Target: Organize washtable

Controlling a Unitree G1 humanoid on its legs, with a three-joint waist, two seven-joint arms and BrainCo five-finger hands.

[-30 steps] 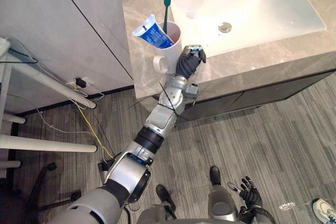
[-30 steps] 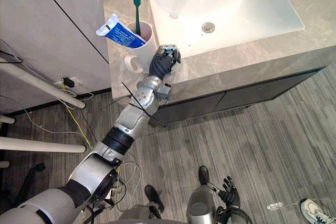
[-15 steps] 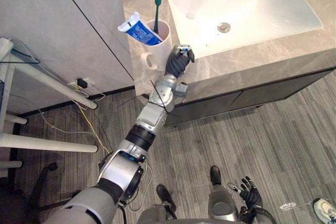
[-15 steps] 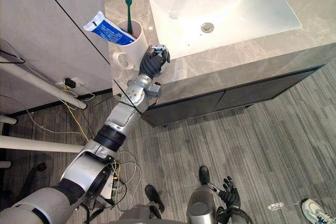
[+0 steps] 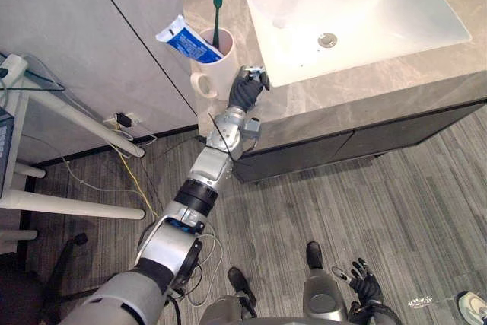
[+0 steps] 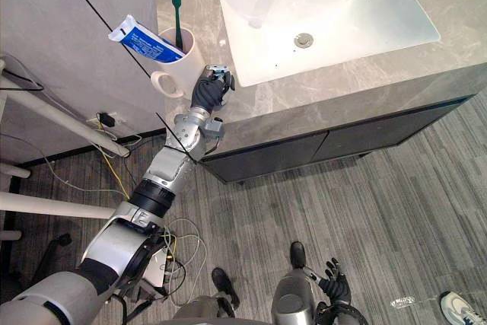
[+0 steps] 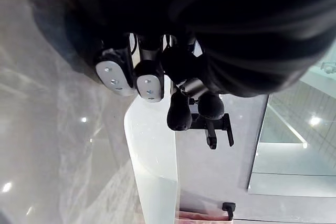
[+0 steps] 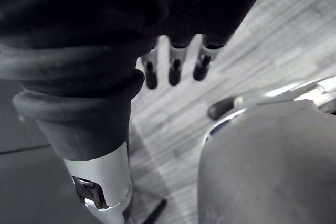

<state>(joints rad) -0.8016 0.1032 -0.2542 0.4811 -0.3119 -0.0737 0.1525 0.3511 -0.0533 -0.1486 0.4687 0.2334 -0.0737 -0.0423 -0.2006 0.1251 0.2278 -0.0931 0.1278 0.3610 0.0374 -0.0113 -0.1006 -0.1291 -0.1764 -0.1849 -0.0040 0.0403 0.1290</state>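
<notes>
Toothbrush (image 5: 217, 17) and toothpaste tube (image 5: 185, 39) stood together in the white mug (image 5: 222, 74), which sat on the tabletop (image 5: 365, 81) near its left front corner, just beside the sink (image 5: 396, 5). Judged from that, the gathering was largely done: no loose item showed on the visible stone, and the basin held nothing but its drain (image 5: 327, 39). What remained looked like, at most, a last nudge of the mug and drawing the arm away.

The left hand (image 5: 245, 93) hung just beside the mug on its sink side, fingers curled toward the palm with nothing between them. Whether it touched the mug could not be told. The right hand (image 5: 365, 287) hung low near the floor, fingers loose and empty.

The tabletop was polished grey-beige stone with pale veining and small glints. The sink was glossy white, rectangular with rounded corners and a sloping floor, and its drain was a round metal disc. The mug looked like glazed ceramic, cylindrical, with a loop handle. The tube was a soft blue-and-white plastic tube, leaning out leftward. The toothbrush was slim, green and upright.
</notes>
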